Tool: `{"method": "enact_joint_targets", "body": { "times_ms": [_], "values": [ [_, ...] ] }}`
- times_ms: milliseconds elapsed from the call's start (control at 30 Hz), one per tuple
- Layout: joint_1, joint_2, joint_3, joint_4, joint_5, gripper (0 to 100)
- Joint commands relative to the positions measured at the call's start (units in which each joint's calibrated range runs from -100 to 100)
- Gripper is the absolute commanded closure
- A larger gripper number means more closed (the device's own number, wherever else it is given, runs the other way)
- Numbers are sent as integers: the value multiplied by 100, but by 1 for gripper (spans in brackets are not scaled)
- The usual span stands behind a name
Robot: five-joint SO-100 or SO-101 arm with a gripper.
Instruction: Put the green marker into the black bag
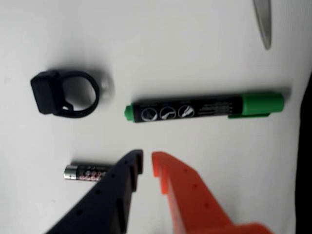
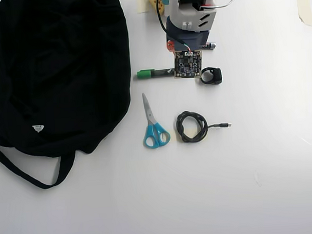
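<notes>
Green marker [image 1: 204,107] lying crosswise just beyond nearly closed, empty pincer [image 1: 147,163]

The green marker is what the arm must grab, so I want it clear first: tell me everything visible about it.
The green marker lies flat on the white table, capped: bright green cap, dark barrel with pale round icons, small green end. In the overhead view its cap points toward the black bag, with the arm hiding the other end. The gripper is just beside it, jaws slightly apart, nothing touching it.
</notes>
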Motion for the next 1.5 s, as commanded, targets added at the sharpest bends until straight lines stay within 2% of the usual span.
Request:
{"method": "enact_joint_targets", "body": {
  "times_ms": [0, 400, 833, 1067, 1467],
  "values": [
    [32, -253, -131, 92, -13, 98],
    [294, -195, -60, 187, -13, 98],
    [847, -112, 327, -356, -23, 98],
    [855, -112, 992, -933, -338, 98],
    [817, -112, 1477, -1002, -779, 98]
  ]
}}
